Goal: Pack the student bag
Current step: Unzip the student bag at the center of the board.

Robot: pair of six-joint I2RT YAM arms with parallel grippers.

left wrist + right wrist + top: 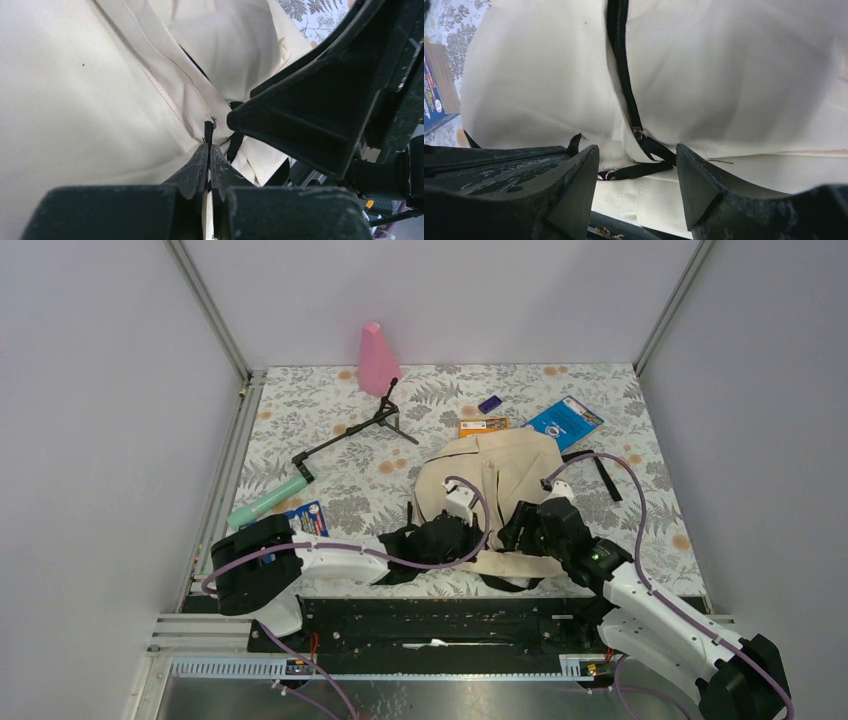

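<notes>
Left pincer (209,152): being clamped onto the student bag (75,100) at its black tab (208,131).
Right pincer (637,165): being closed, zipper (621,65) between its fingers.

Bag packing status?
Done: nothing visibly packed; blue booklet, orange box and green tube lie outside the student bag. In hand: left tool shut on its black tab; right tool closing, straddling the zipper pull. Left: likely unzip, load, close.
</notes>
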